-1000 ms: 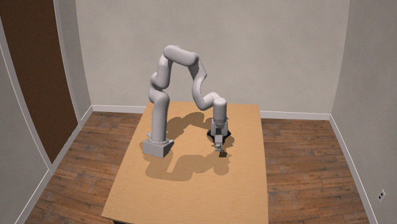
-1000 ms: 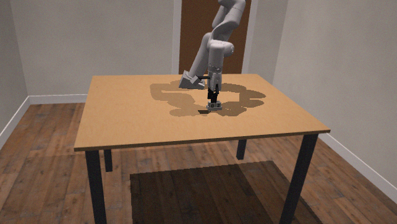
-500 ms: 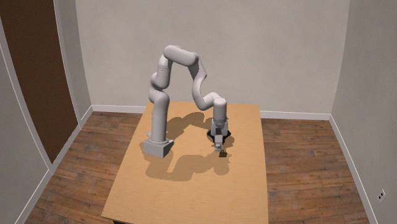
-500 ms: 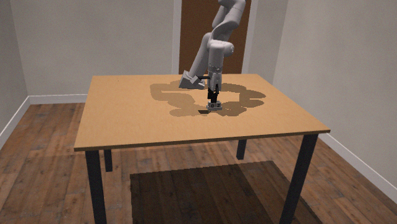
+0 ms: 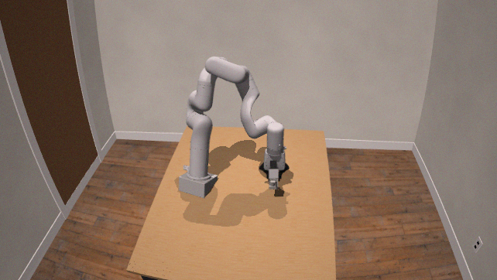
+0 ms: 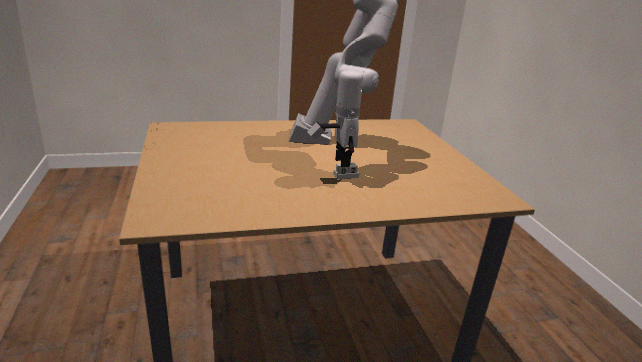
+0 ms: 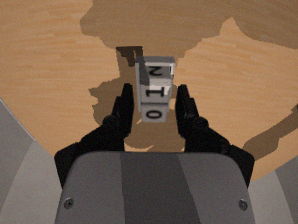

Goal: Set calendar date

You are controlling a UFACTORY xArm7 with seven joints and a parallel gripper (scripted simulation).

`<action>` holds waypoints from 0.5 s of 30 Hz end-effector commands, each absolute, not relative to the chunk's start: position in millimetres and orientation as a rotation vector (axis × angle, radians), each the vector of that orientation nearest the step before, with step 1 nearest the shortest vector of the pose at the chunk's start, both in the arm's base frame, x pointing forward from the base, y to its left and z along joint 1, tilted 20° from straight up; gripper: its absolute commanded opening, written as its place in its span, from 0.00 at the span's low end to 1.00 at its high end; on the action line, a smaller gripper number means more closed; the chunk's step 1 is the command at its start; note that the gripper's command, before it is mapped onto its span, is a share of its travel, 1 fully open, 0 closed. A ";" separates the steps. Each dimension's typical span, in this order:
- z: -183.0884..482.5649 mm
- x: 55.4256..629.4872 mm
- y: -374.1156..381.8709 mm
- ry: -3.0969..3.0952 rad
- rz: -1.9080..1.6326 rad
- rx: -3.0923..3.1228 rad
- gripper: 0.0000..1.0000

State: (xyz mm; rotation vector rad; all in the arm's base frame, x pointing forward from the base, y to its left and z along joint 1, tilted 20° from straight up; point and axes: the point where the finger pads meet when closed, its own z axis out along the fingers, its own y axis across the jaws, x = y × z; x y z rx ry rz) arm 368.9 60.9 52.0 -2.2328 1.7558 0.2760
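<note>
The calendar (image 6: 346, 175) is a small grey tray with two pale cubes side by side, standing on the table right of its middle. In the exterior view the cubes' near faces read 0 and 2. My gripper (image 6: 345, 152) points straight down just above the cubes. In the wrist view the calendar (image 7: 153, 90) shows between and beyond my two black fingers, with a gap on each side. The fingers stand about half apart and hold nothing. In the top view my gripper (image 5: 273, 185) hides most of the calendar.
The arm's base (image 5: 197, 185) stands on the table's left side. The table's edges are well away from the calendar.
</note>
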 end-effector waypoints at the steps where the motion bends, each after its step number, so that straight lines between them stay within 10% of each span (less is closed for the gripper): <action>1: 49.7 370.2 61.7 1.756 0.273 -2.231 0.49; 15: 31.8 370.8 68.1 1.756 0.273 -2.231 0.49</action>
